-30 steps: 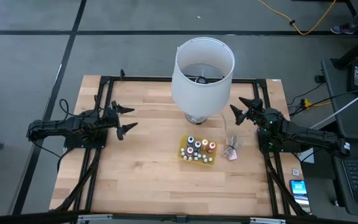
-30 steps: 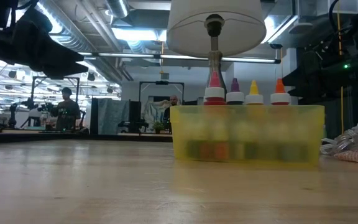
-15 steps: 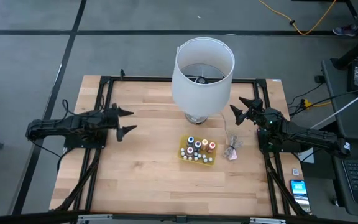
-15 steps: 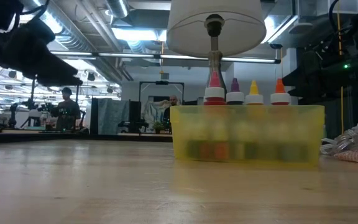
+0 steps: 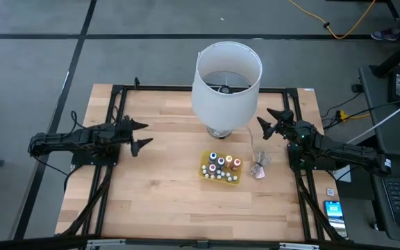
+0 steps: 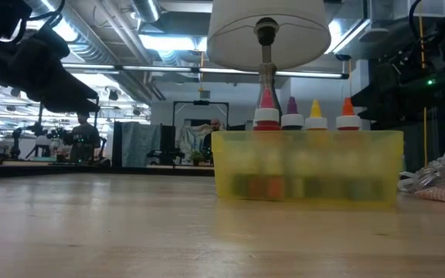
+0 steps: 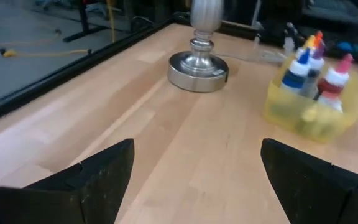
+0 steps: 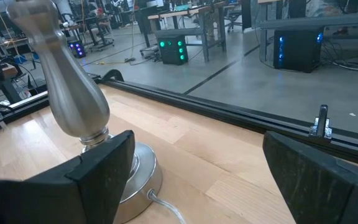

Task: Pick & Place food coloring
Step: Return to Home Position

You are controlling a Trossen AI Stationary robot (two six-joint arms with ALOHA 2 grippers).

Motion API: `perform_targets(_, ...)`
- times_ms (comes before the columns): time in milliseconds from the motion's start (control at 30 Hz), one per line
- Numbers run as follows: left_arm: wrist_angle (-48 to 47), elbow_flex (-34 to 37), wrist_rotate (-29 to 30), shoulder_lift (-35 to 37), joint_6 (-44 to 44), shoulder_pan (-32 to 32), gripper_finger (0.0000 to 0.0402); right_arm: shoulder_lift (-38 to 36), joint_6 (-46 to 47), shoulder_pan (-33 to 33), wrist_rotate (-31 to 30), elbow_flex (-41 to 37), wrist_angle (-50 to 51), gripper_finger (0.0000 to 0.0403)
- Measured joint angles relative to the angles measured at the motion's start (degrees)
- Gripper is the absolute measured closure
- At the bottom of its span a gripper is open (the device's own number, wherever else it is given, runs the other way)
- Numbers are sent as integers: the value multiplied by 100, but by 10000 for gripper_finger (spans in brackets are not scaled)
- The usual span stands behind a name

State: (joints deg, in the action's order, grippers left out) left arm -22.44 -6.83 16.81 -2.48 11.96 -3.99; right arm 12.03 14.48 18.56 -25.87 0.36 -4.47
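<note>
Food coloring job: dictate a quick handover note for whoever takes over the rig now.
Left gripper: open, empty, over the table's left side.
Right gripper: open, empty, right side, near the lamp.
Food coloring bottles: all in view stand in the yellow bin mid-table, bundled lamp cord beside it.
Done: no bottle loose on the wood.
Left: likely only parking both arms at home.

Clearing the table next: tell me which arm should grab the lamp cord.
Right, most likely. The bundled lamp cord lies on the right side of the bin, nearer the right gripper, which is open and empty. The left gripper would have to reach past the bin.
</note>
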Motion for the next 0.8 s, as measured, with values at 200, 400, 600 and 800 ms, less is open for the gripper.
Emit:
perform_targets(200, 337, 13, 1054, 2, 846, 2, 56, 0, 2, 0, 0, 2, 1, 47)
perform_targets(400, 658, 13, 1601, 2, 302, 9, 56, 0, 1, 0, 0, 0, 1, 47)
perform_targets(600, 1790, 84, 570, 37, -651, 24, 56, 0, 2, -1, 0, 1, 0, 47)
perform_targets(800, 2937, 449, -702, 245, -1015, 22, 56, 0, 1, -1, 0, 0, 0, 47)
